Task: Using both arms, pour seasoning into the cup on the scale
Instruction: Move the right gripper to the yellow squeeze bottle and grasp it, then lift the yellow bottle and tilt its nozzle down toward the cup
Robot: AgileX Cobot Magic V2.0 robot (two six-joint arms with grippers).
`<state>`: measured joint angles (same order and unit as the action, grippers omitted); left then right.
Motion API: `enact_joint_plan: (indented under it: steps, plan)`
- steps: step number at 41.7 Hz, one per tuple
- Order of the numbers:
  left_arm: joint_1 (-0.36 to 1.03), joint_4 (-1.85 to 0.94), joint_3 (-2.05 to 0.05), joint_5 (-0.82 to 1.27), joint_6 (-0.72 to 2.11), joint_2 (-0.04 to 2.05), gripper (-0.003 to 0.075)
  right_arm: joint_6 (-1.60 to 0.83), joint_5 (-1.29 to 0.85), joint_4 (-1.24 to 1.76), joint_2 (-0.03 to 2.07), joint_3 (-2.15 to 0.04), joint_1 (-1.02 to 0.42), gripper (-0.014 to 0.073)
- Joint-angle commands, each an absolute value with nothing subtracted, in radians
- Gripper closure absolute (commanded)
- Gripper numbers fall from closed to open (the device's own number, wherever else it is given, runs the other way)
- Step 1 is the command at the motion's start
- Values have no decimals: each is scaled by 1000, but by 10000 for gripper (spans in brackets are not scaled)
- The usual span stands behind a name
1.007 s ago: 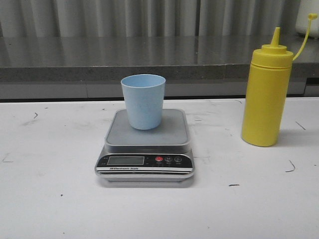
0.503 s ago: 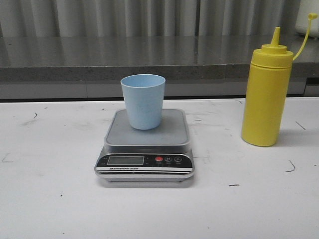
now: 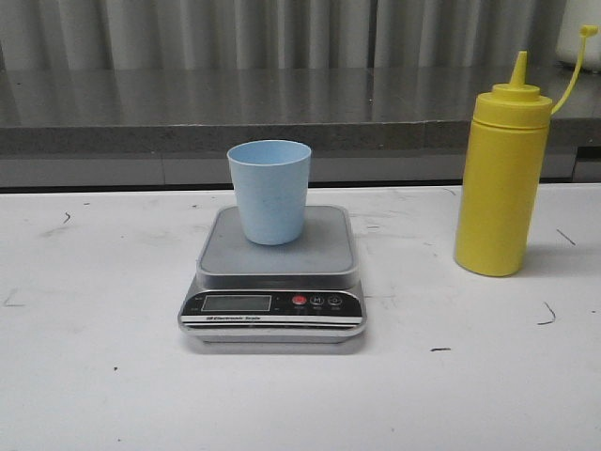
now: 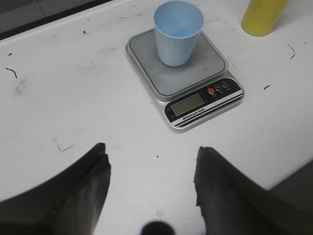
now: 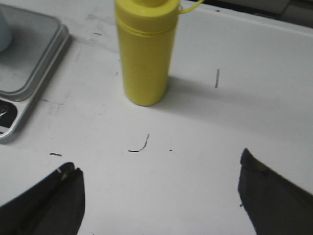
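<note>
matt plastic cup (image 3: 270, 192), brushed metal scale (image 3: 274, 272).

The scale (image 3: 272, 282) was set on the desk (image 3: 94, 376) near its middle, with the panel turned toward the robot. The cup (image 3: 269, 191) was stood upright on the platform, toward its rear. The bottle (image 3: 500, 178) was placed upright on the desk to the right of the scale, well apart from it. A ledge (image 3: 188, 108) was seen behind the desk.
</note>
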<state>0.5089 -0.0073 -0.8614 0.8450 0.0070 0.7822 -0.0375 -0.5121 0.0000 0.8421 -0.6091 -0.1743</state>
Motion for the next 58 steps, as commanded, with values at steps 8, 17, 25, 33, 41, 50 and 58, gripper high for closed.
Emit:
enact_joint_plan:
  steps: [8,17,25,33,41,50,58]
  plan:
    - [517,-16,-887,768,6,779,334,-30,-134,48,965,-493,-194,-51]
    - [517,-16,-887,768,6,779,334,-30,319,75,1084,-323,-194,-51]
    - [517,-16,-887,768,6,779,334,-30,568,75,1267,-303,-194,-51]
    - [517,-16,-887,768,6,779,334,-29,841,67,1459,-308,-194,-51]
    - [517,-16,-887,768,6,779,334,-28,1015,58,1592,-341,-194,-51]
    - [517,-16,-887,768,6,779,334,8,1044,25,1688,-425,-194,-51]
    - [517,-16,-887,768,6,779,334,9,1056,25,1756,-508,-194,-51]
